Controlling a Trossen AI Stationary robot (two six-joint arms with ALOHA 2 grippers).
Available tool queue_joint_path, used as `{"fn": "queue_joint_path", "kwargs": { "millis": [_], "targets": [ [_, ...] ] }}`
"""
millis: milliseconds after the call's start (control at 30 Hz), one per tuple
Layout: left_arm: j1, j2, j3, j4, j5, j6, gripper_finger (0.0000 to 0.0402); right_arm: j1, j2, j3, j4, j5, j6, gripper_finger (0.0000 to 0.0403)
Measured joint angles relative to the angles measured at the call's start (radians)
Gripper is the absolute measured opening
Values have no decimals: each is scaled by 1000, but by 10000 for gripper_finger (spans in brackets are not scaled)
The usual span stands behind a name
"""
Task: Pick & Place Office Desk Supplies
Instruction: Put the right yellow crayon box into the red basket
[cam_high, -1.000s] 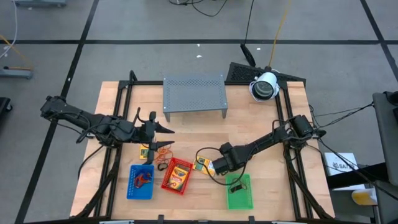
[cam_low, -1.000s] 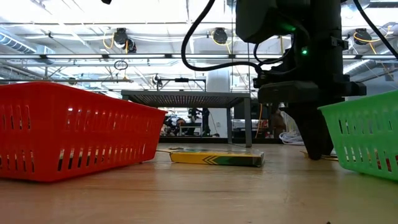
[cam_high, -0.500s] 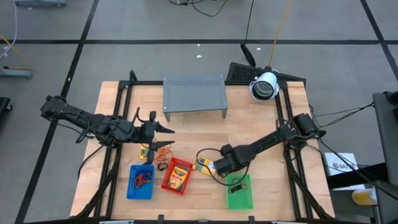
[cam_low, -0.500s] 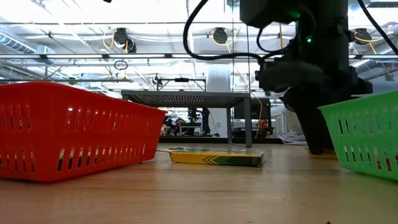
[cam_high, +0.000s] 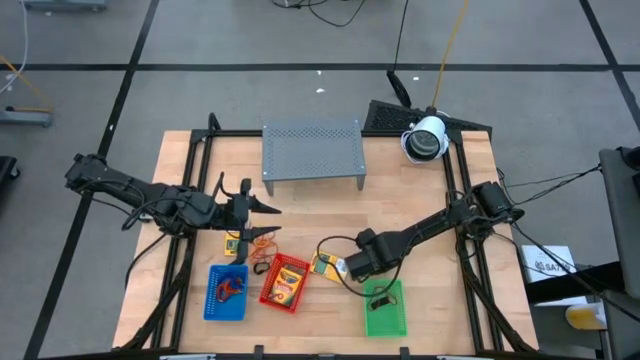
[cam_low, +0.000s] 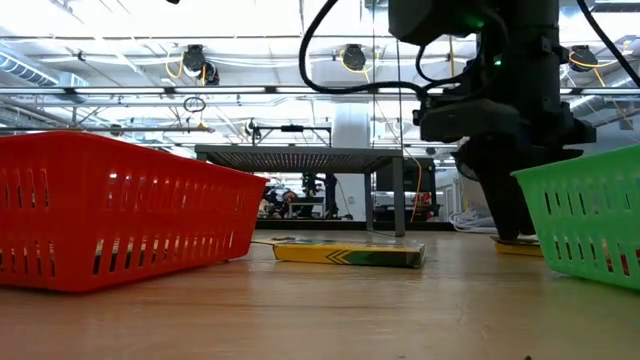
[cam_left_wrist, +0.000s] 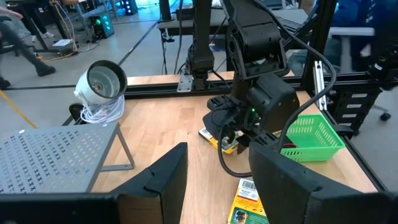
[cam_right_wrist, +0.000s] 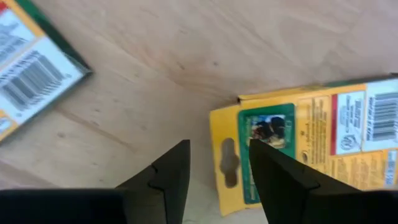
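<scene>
While the right pincer (cam_right_wrist: 214, 180) hangs open over the yellow packet's (cam_right_wrist: 311, 146) hanging-tab end on the counter (cam_right_wrist: 186, 56), it should drop lower and straddle that edge squarely before closing.

Yellow packets (cam_right_wrist: 323, 134) carry green print and white barcode panels; mesh trays are blue (cam_high: 226, 293), red (cam_high: 285, 282) and green (cam_high: 385, 308).

table (cam_high: 400, 205): pale wood, smooth, matt
grey perforated rack (cam_high: 311, 150): metal, matt
red mesh tray (cam_low: 110, 205): glossy plastic
yellow packet (cam_right_wrist: 311, 140): printed glossy card
</scene>
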Motion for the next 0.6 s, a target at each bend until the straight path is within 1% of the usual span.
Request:
{"fn": "queue_joint_path", "kwargs": {
  "millis": [133,600],
  "targets": [
    [0,0,0,2,0,0,182,0,0,0,-29,0,0,158],
    [0,0,0,2,1,0,182,2,2,1,-20,0,0,157]
  ]
}}
